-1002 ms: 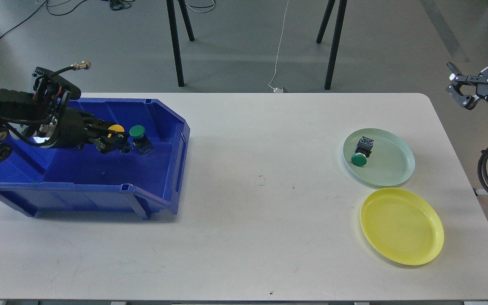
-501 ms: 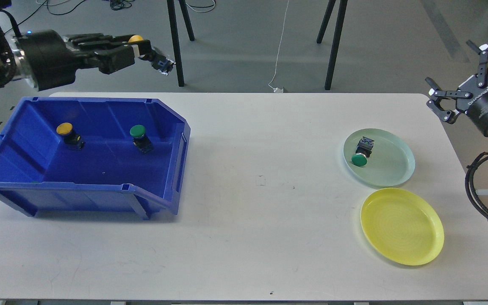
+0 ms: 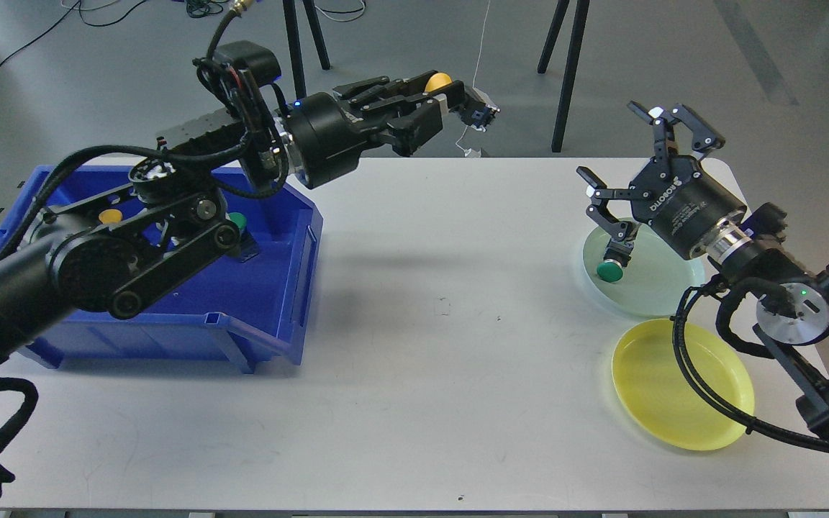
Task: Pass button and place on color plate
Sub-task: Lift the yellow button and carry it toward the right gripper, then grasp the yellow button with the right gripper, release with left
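Observation:
My left gripper (image 3: 450,101) is shut on a yellow button (image 3: 440,80) whose dark body (image 3: 478,114) sticks out to the right, held high above the table's back edge near the middle. My right gripper (image 3: 630,155) is open and empty, raised over the green plate (image 3: 663,291), facing left. A green button (image 3: 612,265) lies on the green plate. The yellow plate (image 3: 681,385) lies bare at front right. In the blue bin (image 3: 270,316) a second yellow button (image 3: 110,216) and a green button (image 3: 239,221) show partly behind my left arm.
The white table (image 3: 414,374) spreads between the bin and the plates. Black stand legs (image 3: 565,72) rise behind the table's back edge. My right arm's cable (image 3: 695,374) hangs over the yellow plate.
My left gripper has carried the yellow button to the right, from above the bin toward the table's middle. My right gripper has moved left, in over the green plate.

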Controlling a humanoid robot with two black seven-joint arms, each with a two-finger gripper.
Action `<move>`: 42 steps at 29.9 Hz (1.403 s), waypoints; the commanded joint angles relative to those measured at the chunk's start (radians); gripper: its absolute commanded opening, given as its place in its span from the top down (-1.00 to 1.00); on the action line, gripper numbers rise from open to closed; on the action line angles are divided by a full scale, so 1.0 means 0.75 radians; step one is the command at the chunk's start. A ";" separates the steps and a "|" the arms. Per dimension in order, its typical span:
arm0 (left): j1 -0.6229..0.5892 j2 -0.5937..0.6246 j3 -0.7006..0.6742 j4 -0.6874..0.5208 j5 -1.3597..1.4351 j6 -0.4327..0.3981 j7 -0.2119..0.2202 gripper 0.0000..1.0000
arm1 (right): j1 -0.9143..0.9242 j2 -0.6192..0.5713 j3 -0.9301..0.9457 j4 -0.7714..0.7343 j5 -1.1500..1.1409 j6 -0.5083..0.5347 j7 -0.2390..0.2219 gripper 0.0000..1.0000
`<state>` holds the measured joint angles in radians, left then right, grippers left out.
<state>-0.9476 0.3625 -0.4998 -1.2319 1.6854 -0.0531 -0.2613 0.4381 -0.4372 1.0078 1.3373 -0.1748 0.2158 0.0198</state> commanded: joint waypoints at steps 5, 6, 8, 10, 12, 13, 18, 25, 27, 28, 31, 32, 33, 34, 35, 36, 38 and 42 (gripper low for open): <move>0.006 -0.095 0.032 0.041 0.048 0.001 0.035 0.44 | 0.029 0.100 -0.006 -0.002 -0.125 -0.007 0.012 -0.79; 0.006 -0.095 0.032 0.041 0.048 0.001 0.035 0.44 | 0.029 0.110 -0.006 -0.002 -0.125 -0.001 0.012 -0.74; 0.006 -0.095 0.030 0.041 0.046 0.001 0.035 0.44 | 0.029 0.121 -0.006 -0.004 -0.127 0.001 0.012 -0.67; 0.006 -0.095 0.030 0.041 0.046 0.001 0.033 0.44 | 0.027 0.129 -0.008 -0.002 -0.129 0.009 0.012 -0.63; 0.006 -0.095 0.032 0.041 0.046 0.001 0.035 0.44 | 0.029 0.155 -0.030 -0.004 -0.129 0.017 0.012 -0.63; 0.006 -0.095 0.030 0.041 0.046 0.001 0.035 0.44 | 0.034 0.166 -0.047 -0.008 -0.131 0.017 0.012 -0.61; 0.008 -0.095 0.032 0.041 0.046 0.001 0.035 0.44 | 0.050 0.180 -0.061 -0.010 -0.145 0.017 0.012 -0.61; 0.008 -0.095 0.032 0.041 0.046 -0.001 0.035 0.44 | 0.052 0.196 -0.063 -0.008 -0.147 0.017 0.012 -0.14; 0.008 -0.095 0.032 0.041 0.046 -0.001 0.035 0.44 | 0.054 0.196 -0.063 -0.008 -0.147 0.025 0.012 0.08; 0.008 -0.095 0.032 0.041 0.046 -0.003 0.035 0.44 | 0.054 0.196 -0.063 -0.008 -0.147 0.031 0.012 0.20; 0.008 -0.095 0.032 0.041 0.046 -0.005 0.035 0.44 | 0.056 0.196 -0.065 -0.008 -0.158 0.044 0.012 0.49; 0.008 -0.095 0.032 0.041 0.046 -0.005 0.035 0.44 | 0.056 0.196 -0.063 -0.010 -0.158 0.044 0.012 0.54; 0.008 -0.095 0.032 0.041 0.046 -0.005 0.035 0.44 | 0.056 0.196 -0.063 -0.008 -0.158 0.044 0.012 0.58; 0.008 -0.095 0.032 0.041 0.046 -0.005 0.035 0.43 | 0.056 0.196 -0.063 -0.008 -0.158 0.044 0.012 0.59; 0.008 -0.095 0.032 0.041 0.046 -0.005 0.035 0.43 | 0.056 0.196 -0.063 -0.010 -0.158 0.044 0.012 0.61; 0.008 -0.095 0.032 0.041 0.046 -0.007 0.035 0.42 | 0.058 0.196 -0.063 -0.010 -0.158 0.044 0.012 0.61; 0.008 -0.095 0.032 0.039 0.046 -0.015 0.035 0.37 | 0.058 0.196 -0.063 -0.010 -0.158 0.044 0.012 0.61; 0.010 -0.095 0.032 0.035 0.042 -0.038 0.035 -0.15 | 0.060 0.194 -0.061 -0.010 -0.158 0.044 0.012 0.60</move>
<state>-0.9418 0.2921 -0.4756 -1.2031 1.7196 -0.0707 -0.2345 0.4823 -0.2901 0.9599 1.3301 -0.2934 0.2486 0.0290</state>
